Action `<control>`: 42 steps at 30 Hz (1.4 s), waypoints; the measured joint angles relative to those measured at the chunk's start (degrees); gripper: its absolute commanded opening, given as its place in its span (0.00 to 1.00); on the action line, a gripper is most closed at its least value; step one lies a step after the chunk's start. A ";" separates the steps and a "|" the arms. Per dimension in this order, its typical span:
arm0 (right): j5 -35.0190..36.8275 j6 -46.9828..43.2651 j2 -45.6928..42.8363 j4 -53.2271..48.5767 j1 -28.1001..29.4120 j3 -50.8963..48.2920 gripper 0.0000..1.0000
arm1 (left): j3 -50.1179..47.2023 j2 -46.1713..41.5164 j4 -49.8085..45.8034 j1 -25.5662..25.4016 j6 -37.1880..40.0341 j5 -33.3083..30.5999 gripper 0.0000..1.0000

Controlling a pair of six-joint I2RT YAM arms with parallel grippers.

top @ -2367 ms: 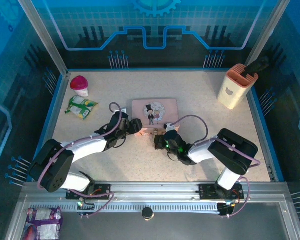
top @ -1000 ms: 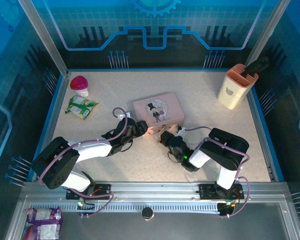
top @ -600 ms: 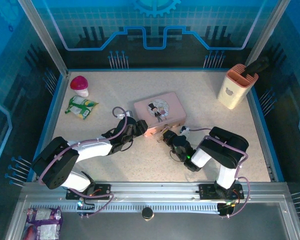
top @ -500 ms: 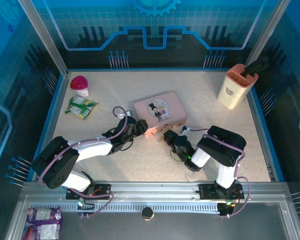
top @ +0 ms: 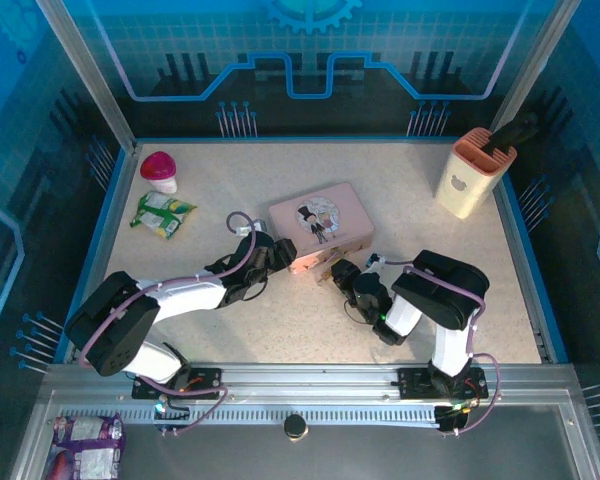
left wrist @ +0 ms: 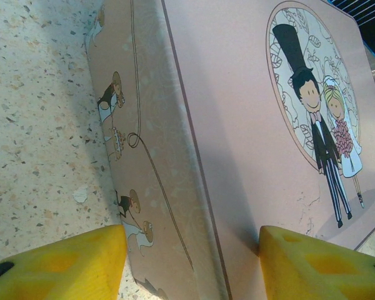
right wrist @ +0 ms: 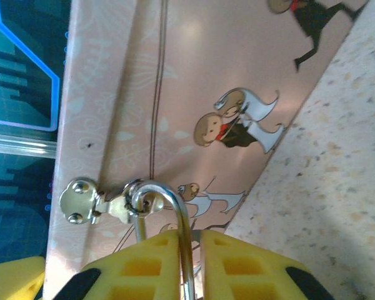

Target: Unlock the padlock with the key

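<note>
The pink tin (top: 320, 222) lies mid-table, turned a little askew. My left gripper (top: 285, 258) clamps its near-left corner. In the left wrist view one yellow finger (left wrist: 62, 262) sits against the tin's side wall (left wrist: 150, 187) and the other on the lid, so my left gripper (left wrist: 194, 250) is shut on the tin. My right gripper (top: 335, 272) is at the tin's front. The padlock's silver shackle (right wrist: 175, 200) hooks through the tin's clasp (right wrist: 81, 201) and runs down between the nearly closed fingers of my right gripper (right wrist: 190, 240). The padlock's body and the key are hidden.
A peach tool holder (top: 468, 170) stands at the back right. A pink-capped item (top: 160, 170) and a green packet (top: 163, 214) lie at the back left. Bare table lies in front of and to the right of the tin.
The tin has turned and slid slightly to the right. My right gripper has moved in closer to the tin's front. My left gripper has followed the tin's corner.
</note>
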 measured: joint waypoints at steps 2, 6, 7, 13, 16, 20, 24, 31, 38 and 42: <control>0.13 0.17 0.52 0.50 -0.04 0.00 0.19 | 0.00 0.00 -0.02 0.00 0.00 0.00 0.58; 0.13 0.17 1.49 1.97 -0.04 0.02 0.14 | 0.28 0.00 -0.50 0.00 0.02 -0.02 0.58; 0.11 0.13 1.49 2.23 -0.04 0.02 0.11 | 0.31 0.00 -0.61 0.00 0.00 -0.04 0.58; -0.11 -0.31 2.10 3.91 -0.09 -0.35 0.01 | 0.42 0.00 -0.72 0.00 0.00 -0.04 0.57; -0.33 -0.79 2.05 4.04 -0.22 -0.44 0.00 | 0.42 0.09 -0.70 0.00 0.00 -0.02 0.57; -0.37 -1.64 1.70 3.78 -0.33 -0.50 0.00 | 0.42 0.11 -0.68 0.00 0.00 0.00 0.57; -0.33 -1.84 1.64 3.63 -0.42 -0.48 0.00 | 0.44 0.11 -0.66 0.00 0.00 0.02 0.57; 2.99 -2.19 1.64 2.40 -0.20 0.72 0.00 | 0.44 0.83 0.63 0.00 -1.64 0.04 0.56; 8.17 -3.13 1.64 0.70 -0.15 2.75 0.00 | 1.88 2.71 1.46 0.00 -2.93 0.48 0.56; 10.25 -3.41 1.64 0.31 -0.22 3.63 0.00 | 2.78 3.39 1.09 0.00 -2.95 0.48 0.56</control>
